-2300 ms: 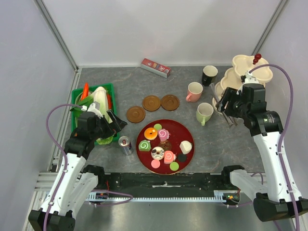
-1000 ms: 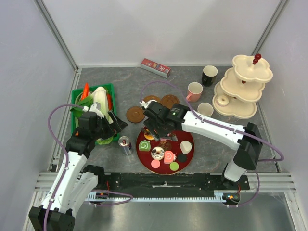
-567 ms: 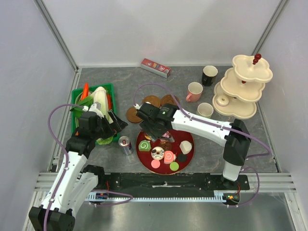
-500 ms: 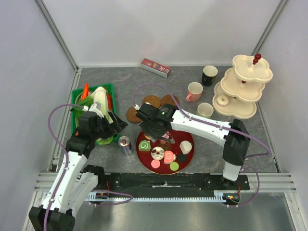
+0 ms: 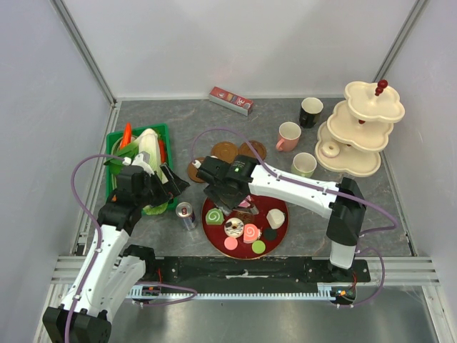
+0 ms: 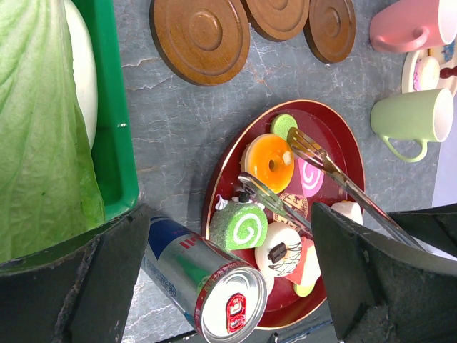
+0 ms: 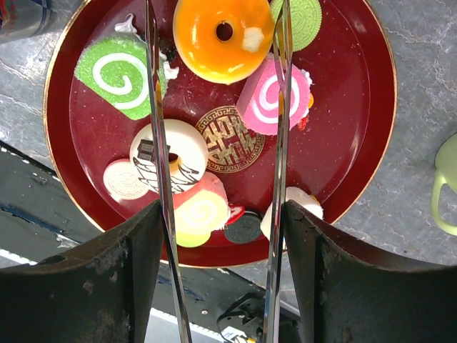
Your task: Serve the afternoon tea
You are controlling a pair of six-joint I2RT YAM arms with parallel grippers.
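A red round tray [image 5: 280, 202] holds several toy pastries. My right gripper [image 5: 227, 189] hangs over its upper left part, holding metal tongs [image 7: 154, 107]. The tongs' two blades stand apart on either side of the orange donut [image 7: 223, 32], with a green swirl roll [image 7: 121, 68] just outside them and a pink swirl roll [image 7: 265, 100] partly under the right one. The black mug [image 5: 310, 111], pink mug [image 5: 288, 136] and pale green mug [image 5: 305, 164] stand left of the cream three-tier stand [image 5: 360, 136]. Brown saucers [image 6: 201, 36] lie behind the tray. My left gripper [image 5: 166, 182] is open and empty beside the crate.
A green crate [image 5: 116, 146] with cabbage and vegetables sits at the left. A drink can [image 5: 186, 214] stands between the crate and the tray, below my left gripper [image 6: 228, 275]. A red box [image 5: 230, 100] lies near the back wall. One pale donut [image 5: 330, 148] rests on the stand's lowest tier.
The right arm swung from the tiered stand across to the tray and has kept edging left over it with the tongs. The left arm has not moved.
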